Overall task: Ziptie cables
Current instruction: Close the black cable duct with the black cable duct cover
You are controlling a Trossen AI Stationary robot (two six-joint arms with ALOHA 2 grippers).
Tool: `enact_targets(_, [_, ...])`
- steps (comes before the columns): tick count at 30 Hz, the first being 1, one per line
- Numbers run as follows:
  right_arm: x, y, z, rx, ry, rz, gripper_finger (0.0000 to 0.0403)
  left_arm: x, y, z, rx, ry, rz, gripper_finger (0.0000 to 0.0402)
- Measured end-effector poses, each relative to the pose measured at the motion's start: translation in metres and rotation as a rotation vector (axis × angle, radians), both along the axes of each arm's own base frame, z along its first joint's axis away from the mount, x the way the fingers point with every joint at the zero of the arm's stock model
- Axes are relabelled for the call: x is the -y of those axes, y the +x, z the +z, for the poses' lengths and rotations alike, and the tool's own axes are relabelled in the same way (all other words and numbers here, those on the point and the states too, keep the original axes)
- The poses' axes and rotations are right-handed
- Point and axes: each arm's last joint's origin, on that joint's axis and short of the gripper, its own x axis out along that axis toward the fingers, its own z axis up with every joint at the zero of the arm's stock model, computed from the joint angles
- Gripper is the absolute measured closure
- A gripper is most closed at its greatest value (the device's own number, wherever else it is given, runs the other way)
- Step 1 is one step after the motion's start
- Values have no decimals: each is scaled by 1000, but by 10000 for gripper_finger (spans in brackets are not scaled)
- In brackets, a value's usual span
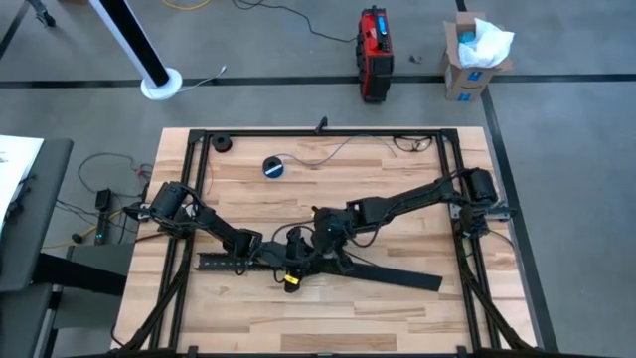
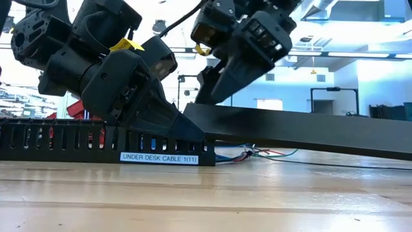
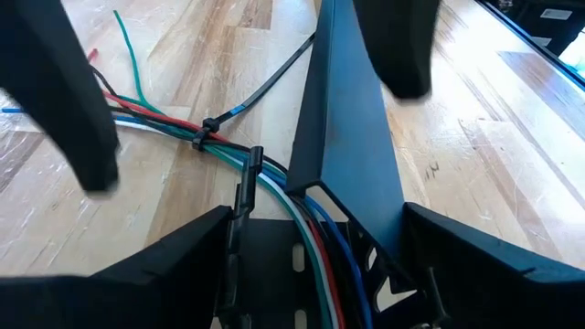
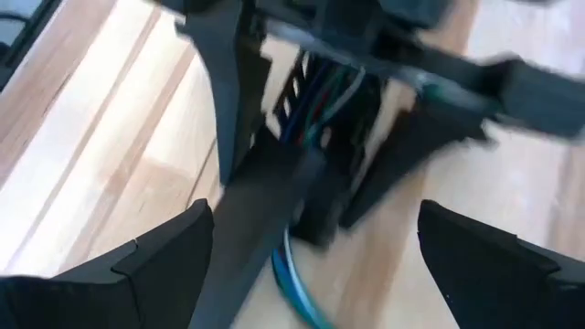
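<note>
I see the cables (image 3: 274, 196) as a thin bundle of white, green, red, blue and dark wires, cinched by a black zip tie (image 3: 203, 135) and running into the slotted cable tray (image 2: 77, 143) at table centre. The left wrist and low views show that tie; the low view alone reads the tray's label (image 2: 159, 158). Left gripper (image 3: 315, 251) fingers spread, straddling the tray. Right gripper (image 4: 311, 260) fingers apart above the flat black cover strip (image 1: 393, 271).
</note>
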Motion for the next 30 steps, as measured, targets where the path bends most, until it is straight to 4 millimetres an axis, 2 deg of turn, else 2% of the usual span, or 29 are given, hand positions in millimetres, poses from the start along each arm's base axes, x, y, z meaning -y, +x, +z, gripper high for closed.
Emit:
enact_targets(3, [4,-9,13,-36,24,-61,42,0,0,-1,-10,2,-7,104])
enact_targets(6, [1,-30,23,-66,54,-140,42,1,-1,-1,-19,13,-42,104])
enact_targets(12, [-19,-88,31,-6,72,-442,42,1,-1,-1,-20,38,-79,104])
enact_targets(16, [-45,-115,31,152,153,-677,42,1,-1,-1,-18,44,-69,104])
enact_targets(18, [-61,-118,27,190,174,-687,42,0,-1,-1,-13,54,-53,104])
enact_targets(21, [-81,-110,18,220,128,-704,42,0,-1,-1,-15,42,-35,104])
enact_targets(27, [-113,-81,-4,305,-264,-777,42,0,-1,-1,-18,-7,-6,104])
enact_targets(30, [-122,-71,-18,303,-355,-747,42,0,-1,-1,-19,-12,-3,104])
